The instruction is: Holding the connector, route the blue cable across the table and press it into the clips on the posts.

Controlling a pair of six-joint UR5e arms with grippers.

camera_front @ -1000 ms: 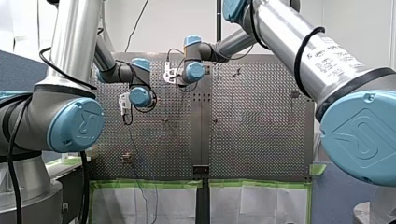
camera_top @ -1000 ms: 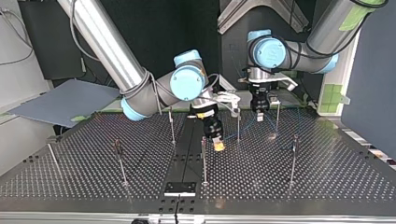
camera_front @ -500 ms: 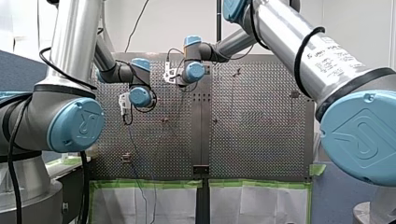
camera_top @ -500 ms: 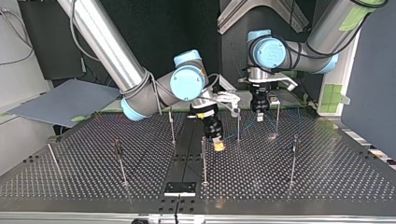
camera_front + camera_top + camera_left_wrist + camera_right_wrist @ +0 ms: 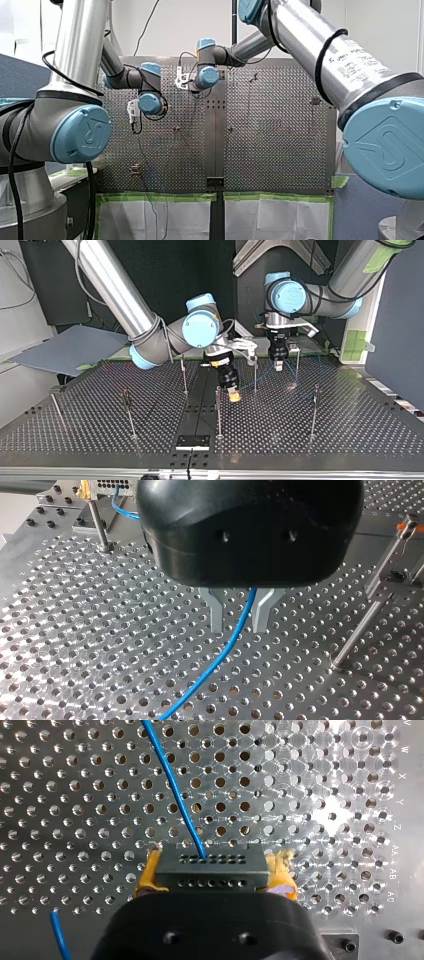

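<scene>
The right wrist view shows my right gripper (image 5: 216, 870) with its yellow pads shut on the black connector (image 5: 210, 862). The blue cable (image 5: 172, 785) leaves the connector over the perforated table. In the left wrist view the blue cable (image 5: 220, 657) runs between the metal fingers (image 5: 216, 615) of my left gripper (image 5: 238, 629). Those fingers stand apart with a gap on each side of the cable. In the top view my right gripper (image 5: 233, 395) is near the middle and my left gripper (image 5: 278, 365) is behind it to the right, with the cable (image 5: 250, 385) strung between them.
Thin posts stand on the table (image 5: 350, 440): one (image 5: 255, 374) between the grippers, one (image 5: 297, 365) beside my left gripper, one (image 5: 315, 410) nearer the front right, and others at the left (image 5: 129, 412). A dark centre strip (image 5: 197, 405) ends at a black plate (image 5: 192, 442).
</scene>
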